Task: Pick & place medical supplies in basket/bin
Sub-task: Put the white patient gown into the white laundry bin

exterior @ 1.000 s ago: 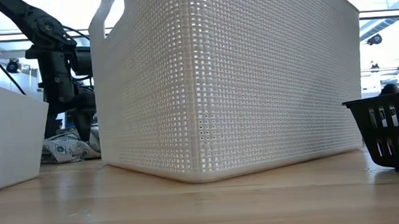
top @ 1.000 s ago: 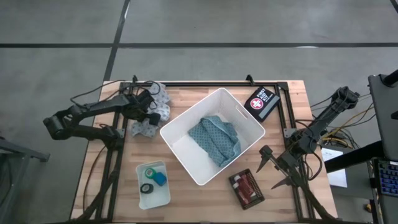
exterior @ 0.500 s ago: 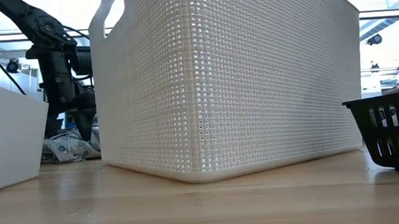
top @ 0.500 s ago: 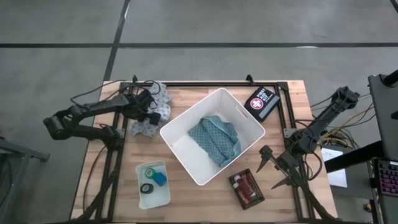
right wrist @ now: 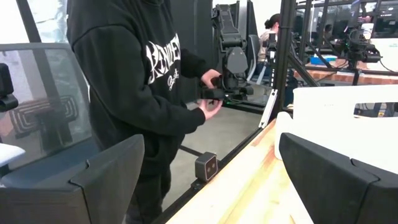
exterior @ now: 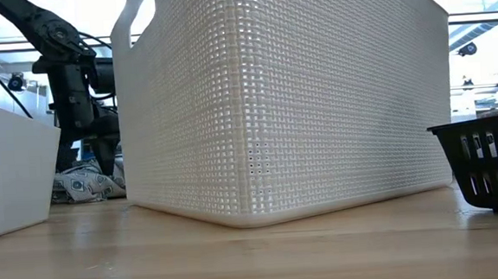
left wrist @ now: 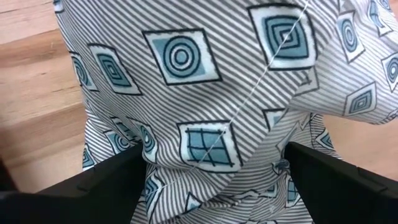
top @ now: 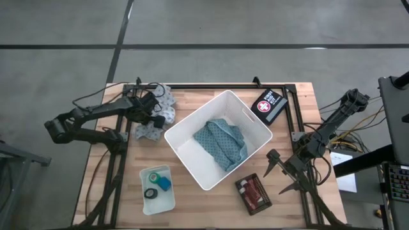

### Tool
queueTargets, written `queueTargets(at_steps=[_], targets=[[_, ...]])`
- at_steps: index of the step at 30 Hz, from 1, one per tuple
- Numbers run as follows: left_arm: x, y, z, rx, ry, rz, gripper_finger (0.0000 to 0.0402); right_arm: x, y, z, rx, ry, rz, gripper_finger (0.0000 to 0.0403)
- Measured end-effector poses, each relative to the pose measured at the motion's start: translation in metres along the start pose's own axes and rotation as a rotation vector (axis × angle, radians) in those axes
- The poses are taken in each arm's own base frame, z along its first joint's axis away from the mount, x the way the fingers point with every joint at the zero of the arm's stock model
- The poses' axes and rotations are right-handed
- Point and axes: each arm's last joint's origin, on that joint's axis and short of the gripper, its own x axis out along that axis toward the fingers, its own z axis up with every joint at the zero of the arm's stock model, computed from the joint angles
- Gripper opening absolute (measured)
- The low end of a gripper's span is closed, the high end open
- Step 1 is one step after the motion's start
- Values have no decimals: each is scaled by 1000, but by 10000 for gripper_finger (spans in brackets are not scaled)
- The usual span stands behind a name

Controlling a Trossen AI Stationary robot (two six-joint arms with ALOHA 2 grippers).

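The white bin (top: 218, 139) sits mid-bench, turned askew, with teal cloth (top: 222, 142) inside. At the bench's far left corner, the left gripper (top: 155, 115) is spread wide, its fingers (left wrist: 99, 183) straddling the striped patterned cloth (left wrist: 205, 93). The right gripper (top: 279, 174) waits open over the bench near its right edge.

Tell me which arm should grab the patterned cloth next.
Left. Its gripper already sits over the patterned cloth, open fingers straddling it beside the bin. The right gripper waits near the table's right edge.
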Motion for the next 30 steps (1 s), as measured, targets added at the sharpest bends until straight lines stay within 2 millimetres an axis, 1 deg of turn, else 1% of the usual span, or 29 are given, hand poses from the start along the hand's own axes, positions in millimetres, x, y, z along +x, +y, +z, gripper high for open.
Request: queueTargets(at_steps=[7,12,15,22,30], targets=[[2,1,-1,-3,2,2,370,0,0,0,0,0,0,368],[15,8,-11,0,21,25,363,0,0,0,0,-1,0,368],[19,11,-15,-20,23,31,359,0,0,0,0,-1,0,368],[18,11,-13,-26,-7,60,357,0,0,0,0,-1,0,368],[19,11,-12,-84,-33,79,357,0,0,0,0,0,0,368]])
